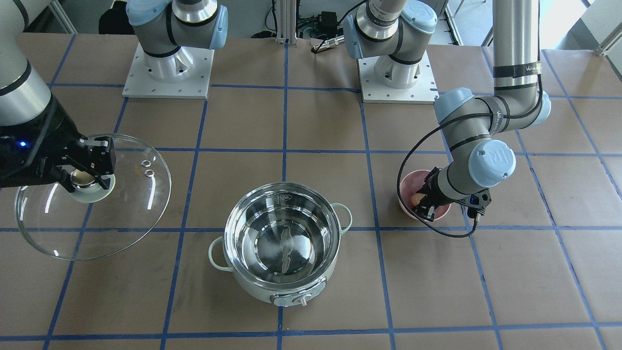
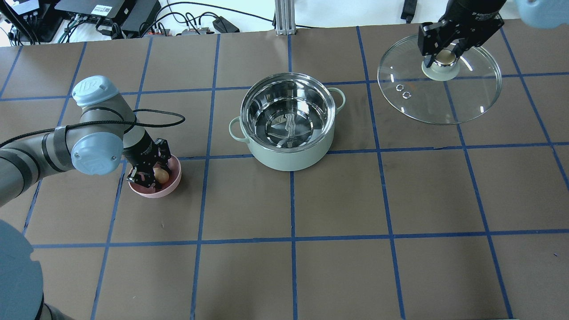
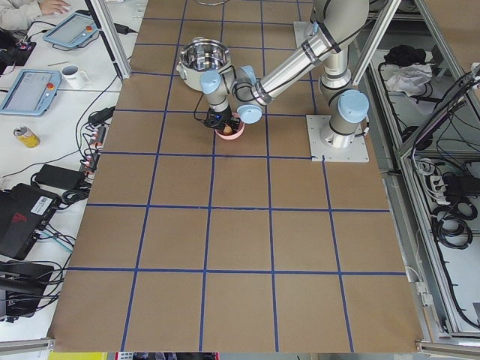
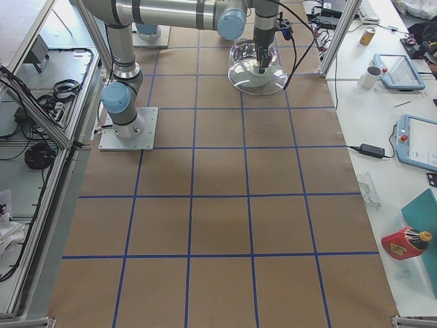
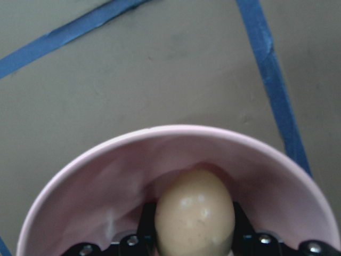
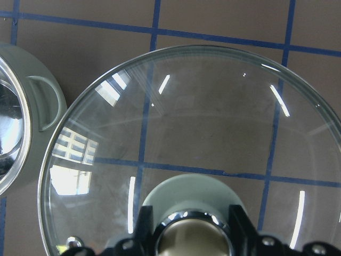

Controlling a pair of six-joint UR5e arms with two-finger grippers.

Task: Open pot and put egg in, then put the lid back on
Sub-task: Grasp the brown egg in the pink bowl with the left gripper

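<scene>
The mint-green pot [image 2: 289, 158] stands open in the middle of the table, its steel inside bare; it also shows in the front view [image 1: 252, 287]. My right gripper [image 2: 443, 55] is shut on the beige knob [image 1: 82, 179] of the glass lid [image 2: 462, 98] and holds it beside the pot, slightly tilted. The lid fills the right wrist view [image 6: 213, 122]. My left gripper [image 2: 153, 175] reaches into a pink bowl [image 2: 171, 186], its fingers closing on both sides of the tan egg [image 5: 194, 213], which is still low in the bowl.
The pot's loop handle [image 6: 45, 101] shows at the left edge of the right wrist view, close to the lid's rim. The arm bases [image 1: 167, 73] stand at the robot's side of the table. Brown paper with blue tape lines covers the table [image 2: 338, 266].
</scene>
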